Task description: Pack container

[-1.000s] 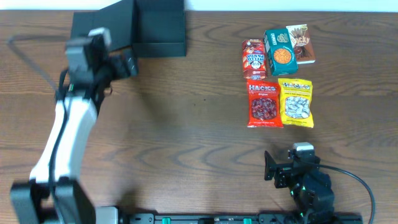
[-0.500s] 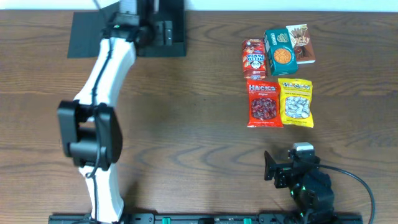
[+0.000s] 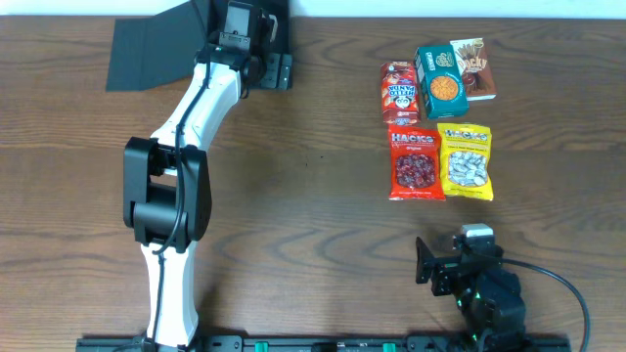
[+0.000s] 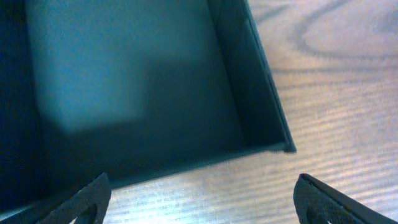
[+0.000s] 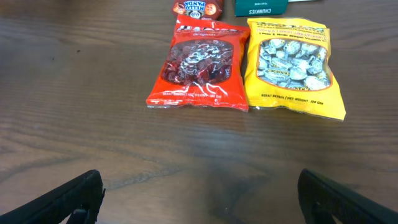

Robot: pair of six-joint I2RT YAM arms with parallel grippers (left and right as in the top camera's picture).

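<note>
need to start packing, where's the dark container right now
In the overhead view the container lies open at the far edge of the table, left side, below the left gripper, well apart from the snack packets.

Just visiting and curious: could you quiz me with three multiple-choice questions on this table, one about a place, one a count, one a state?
1. The yellow bag lies: A) beside the red bag B) alone at the near edge C) stacked on another pack.
2. Snack packs on the table: A) three B) five C) seven.
3. The container's lid is: A) shut B) open C) missing.
Answers: 1 A, they lie side by side; 2 B, five show overhead; 3 B, the left wrist view looks inside.
</note>
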